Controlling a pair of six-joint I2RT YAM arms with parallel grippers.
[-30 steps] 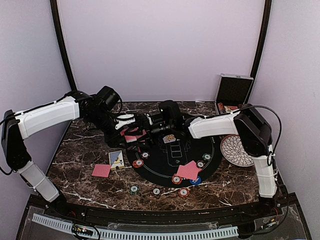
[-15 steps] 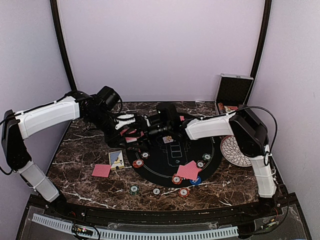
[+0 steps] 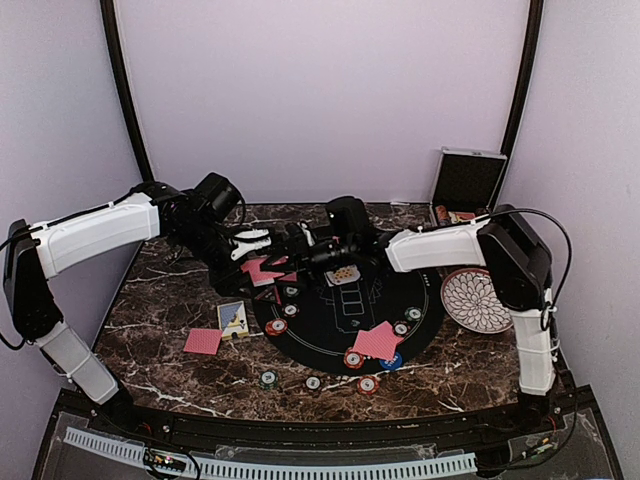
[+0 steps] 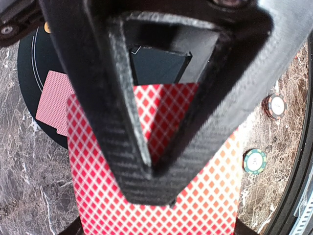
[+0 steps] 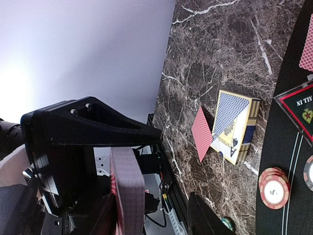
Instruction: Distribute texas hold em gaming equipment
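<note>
My left gripper [image 3: 258, 252] is shut on a stack of red-backed playing cards [image 3: 263, 269] and holds it above the left rim of the black mat [image 3: 330, 322]. In the left wrist view a V-shaped finger lies over the cards [image 4: 205, 196]. My right gripper [image 3: 298, 245] is open right beside that stack. In the right wrist view its dark fingertips [image 5: 203, 215] stand on either side of the stack's edge [image 5: 128, 191]. Red cards [image 3: 377, 340] and a face-up card [image 3: 343, 274] lie on the mat. Chips [image 3: 353, 358] sit around its front.
A blue-and-yellow card box [image 3: 232, 317] and one red card [image 3: 203, 341] lie left of the mat, also in the right wrist view [image 5: 234, 125]. A triangular plaque [image 5: 301, 110] sits on the mat. The white plate [image 3: 475, 300] and open black case [image 3: 467, 180] stand right.
My right arm reached left towards the held cards, then drew back a little to the right. The left arm and its stack have stayed in place.
</note>
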